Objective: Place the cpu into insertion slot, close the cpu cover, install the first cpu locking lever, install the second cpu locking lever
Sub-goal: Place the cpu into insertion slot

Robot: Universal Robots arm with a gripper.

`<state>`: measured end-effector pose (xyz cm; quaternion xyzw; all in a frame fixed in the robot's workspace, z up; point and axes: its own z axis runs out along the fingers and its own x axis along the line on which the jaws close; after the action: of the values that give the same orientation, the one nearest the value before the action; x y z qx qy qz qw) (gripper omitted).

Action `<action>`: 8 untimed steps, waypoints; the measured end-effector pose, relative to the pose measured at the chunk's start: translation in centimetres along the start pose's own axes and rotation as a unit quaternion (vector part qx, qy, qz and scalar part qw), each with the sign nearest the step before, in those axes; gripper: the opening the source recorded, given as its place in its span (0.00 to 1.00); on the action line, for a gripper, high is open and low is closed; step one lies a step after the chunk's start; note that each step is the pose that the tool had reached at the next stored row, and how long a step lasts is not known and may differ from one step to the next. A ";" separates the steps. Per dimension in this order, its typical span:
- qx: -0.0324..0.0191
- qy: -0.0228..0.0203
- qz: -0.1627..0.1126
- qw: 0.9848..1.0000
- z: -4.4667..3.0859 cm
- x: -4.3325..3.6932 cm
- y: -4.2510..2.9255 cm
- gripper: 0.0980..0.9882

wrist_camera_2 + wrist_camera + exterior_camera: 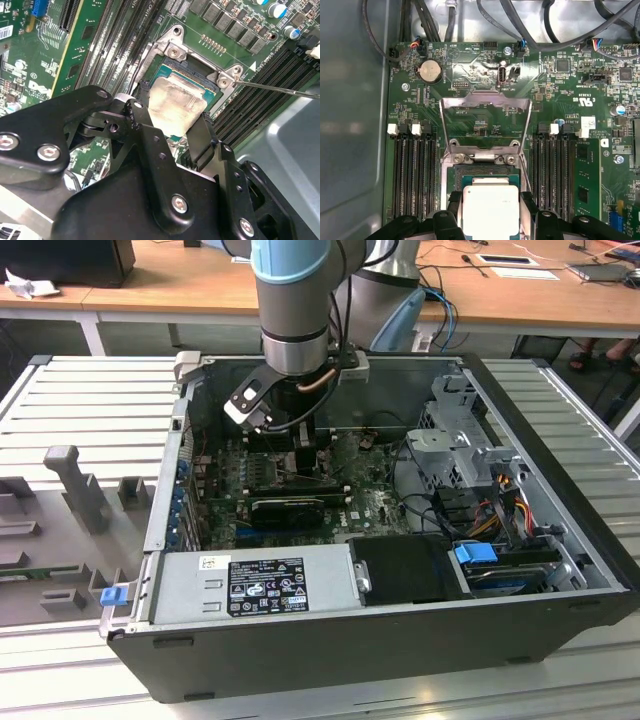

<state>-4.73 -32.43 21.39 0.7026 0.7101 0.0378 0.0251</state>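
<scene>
Item: open desktop computer case (330, 670) with a Universal Robots arm (293, 300) reaching in from 12 o'clock in the exterior view.

- Gripper (490, 206): black two-finger type, set narrow and clamped on the cpu. One finger (454, 204) is against one edge of the chip, and the other presses the opposite edge.
- The cpu (490, 212): square, with a dull silver top, held level just over the insertion slot (481, 172). Whether it is fully seated cannot be told.
- The cpu cover (486, 101): silver frame with a square cut-out, swung open and lying back from its hinge, clear of the chip.
- Thin metal lever rod (280, 89): runs outward from a socket corner, unlatched, in the second wrist view.
- Memory slots (415, 175): black banks flanking the socket on both sides.
- Green motherboard (570, 115): carries a coin cell battery (430, 71) beyond the open cover.
- Power supply (260, 585): grey box at about 7 o'clock of the case in the exterior view.
- Drive cage (465, 435): at about 2 o'clock of the case in the exterior view.
</scene>
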 end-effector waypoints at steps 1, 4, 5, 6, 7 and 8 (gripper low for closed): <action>0.000 0.000 0.000 1.000 0.06 0.05 -0.01 0.50; 0.000 0.000 0.000 1.000 0.45 0.28 -0.03 0.50; 0.000 0.000 0.001 1.000 0.60 0.31 -0.04 0.50; 0.000 0.000 0.002 1.000 0.74 0.33 -0.06 0.50; 0.000 0.000 0.002 1.000 0.81 0.34 -0.06 0.50; 0.000 0.000 0.004 1.000 0.90 0.34 -0.02 0.50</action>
<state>-4.68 -32.07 20.50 0.7053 0.7075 0.0377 0.0252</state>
